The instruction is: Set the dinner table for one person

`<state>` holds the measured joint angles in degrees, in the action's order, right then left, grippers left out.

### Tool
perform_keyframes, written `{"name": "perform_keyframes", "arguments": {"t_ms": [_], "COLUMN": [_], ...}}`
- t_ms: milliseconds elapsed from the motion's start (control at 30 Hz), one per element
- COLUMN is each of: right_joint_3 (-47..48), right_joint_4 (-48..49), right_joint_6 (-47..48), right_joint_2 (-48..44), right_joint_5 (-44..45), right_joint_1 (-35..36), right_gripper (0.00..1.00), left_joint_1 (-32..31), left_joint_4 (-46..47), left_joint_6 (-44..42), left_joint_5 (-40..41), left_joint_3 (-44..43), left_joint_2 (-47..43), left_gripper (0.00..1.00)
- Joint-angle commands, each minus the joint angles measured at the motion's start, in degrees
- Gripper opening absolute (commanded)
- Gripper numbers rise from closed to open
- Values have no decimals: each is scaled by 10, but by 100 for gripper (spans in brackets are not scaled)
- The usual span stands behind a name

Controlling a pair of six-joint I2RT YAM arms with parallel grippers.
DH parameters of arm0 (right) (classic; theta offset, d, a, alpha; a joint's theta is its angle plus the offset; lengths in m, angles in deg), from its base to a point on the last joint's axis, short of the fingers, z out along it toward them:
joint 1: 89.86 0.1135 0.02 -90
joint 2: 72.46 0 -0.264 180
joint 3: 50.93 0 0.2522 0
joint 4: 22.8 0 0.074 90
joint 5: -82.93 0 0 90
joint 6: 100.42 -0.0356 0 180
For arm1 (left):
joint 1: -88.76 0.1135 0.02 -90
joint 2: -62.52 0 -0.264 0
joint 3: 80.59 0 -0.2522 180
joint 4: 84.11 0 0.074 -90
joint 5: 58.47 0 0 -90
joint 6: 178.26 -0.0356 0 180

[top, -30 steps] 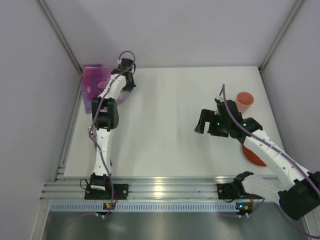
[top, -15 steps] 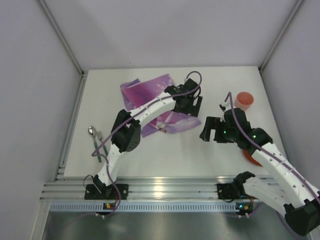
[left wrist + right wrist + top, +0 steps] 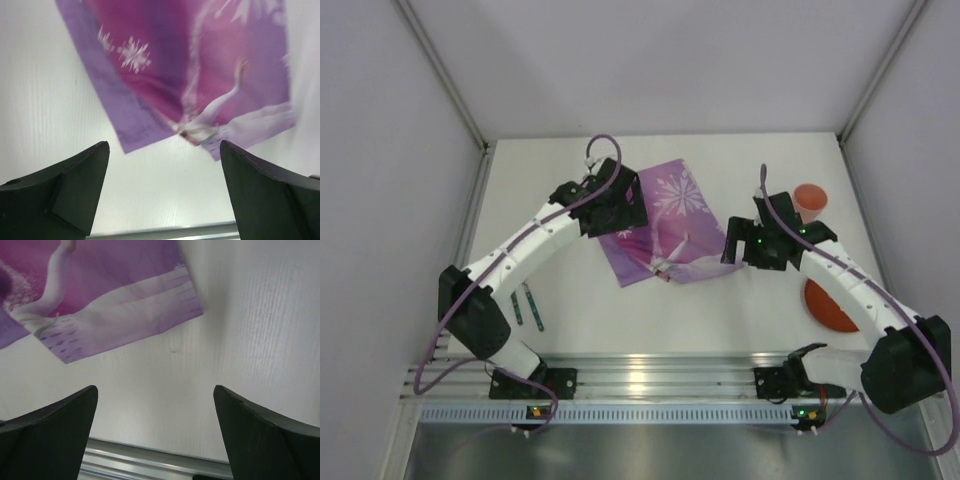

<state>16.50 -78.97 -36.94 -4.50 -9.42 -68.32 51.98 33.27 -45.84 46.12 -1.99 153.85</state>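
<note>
A purple snowflake-printed placemat (image 3: pixel 670 228) lies skewed and slightly rumpled in the middle of the white dinner table (image 3: pixel 740 310). Over the placemat's left part hovers my left gripper (image 3: pixel 617 210), open and holding nothing. In the left wrist view the placemat (image 3: pixel 200 65) lies ahead of the left gripper (image 3: pixel 163 145), with bare table between the fingers. My right gripper (image 3: pixel 740 248) is open at the placemat's right edge. The right wrist view has the placemat's corner (image 3: pixel 100 300) beyond the right gripper (image 3: pixel 155 390), also over bare table.
An orange cup (image 3: pixel 810 197) stands at the far right. A red plate (image 3: pixel 828 305) lies near the right front, partly under the right arm. Cutlery (image 3: pixel 528 305) lies at the left front. A ribbed aluminium rail (image 3: pixel 640 378) runs along the near edge.
My left gripper dragged the placemat from the far left corner to the middle, then opened and let go. The right arm barely moved and is now at the placemat's right edge.
</note>
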Motion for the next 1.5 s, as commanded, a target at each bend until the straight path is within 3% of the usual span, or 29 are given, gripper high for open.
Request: {"name": "perform_keyframes", "arguments": {"t_ms": [0, 167, 600, 667, 767, 867, 967, 1067, 1100, 1167, 1200, 1300, 1367, 1400, 1467], "right_joint_3": [7, -4, 21, 25, 35, 49, 65, 79, 85, 95, 97, 98, 94, 92, 90], "right_joint_4": [-5, 29, 100, 111, 124, 134, 143, 153, 153, 152, 153, 152, 151, 151, 146], "right_joint_6": [18, 26, 19, 15, 6, -4, -12, -18, -20, -21, -22, -22, -20, -17, -15], "right_joint_2": [53, 122, 248, 258, 284, 310, 339, 363, 375, 386, 393, 392, 384, 372, 352], "right_joint_5": [4, -37, -73, -79, -88, -100, -118, -140, -143, -154, -158, -173, -180, -182, -189], "right_joint_1": [-64, -119, -123, -123, -121, -119, -111, -95, -84, -74, -67, -62, -62, -63, -67], "right_gripper": [100, 100, 100, 100, 99, 97, 89, 58, 43, 31, 18, 0, 0, 0, 0], "left_joint_1": [-7, -7, -5, -6, -1, 10, 21, 30, 32, 37, 39, 43, 45, 44, 44], "left_joint_4": [7, 79, 147, 150, 165, 181, 191, 197, 200, 201, 200, 199, 193, 189, 169], "left_joint_6": [50, 66, 26, 20, 18, 15, 7, 4, 2, 2, 1, 0, -2, -3, -9], "left_joint_5": [-44, -83, -95, -98, -105, -116, -124, -129, -131, -133, -133, -133, -130, -127, -123], "left_joint_3": [133, 262, 230, 224, 230, 241, 248, 253, 255, 258, 258, 259, 258, 255, 238], "left_joint_2": [-23, -42, 77, 100, 117, 126, 134, 137, 135, 130, 127, 115, 102, 97, 80], "left_gripper": [94, 93, 91, 86, 69, 62, 54, 43, 40, 32, 30, 20, 10, 0, 0]}}
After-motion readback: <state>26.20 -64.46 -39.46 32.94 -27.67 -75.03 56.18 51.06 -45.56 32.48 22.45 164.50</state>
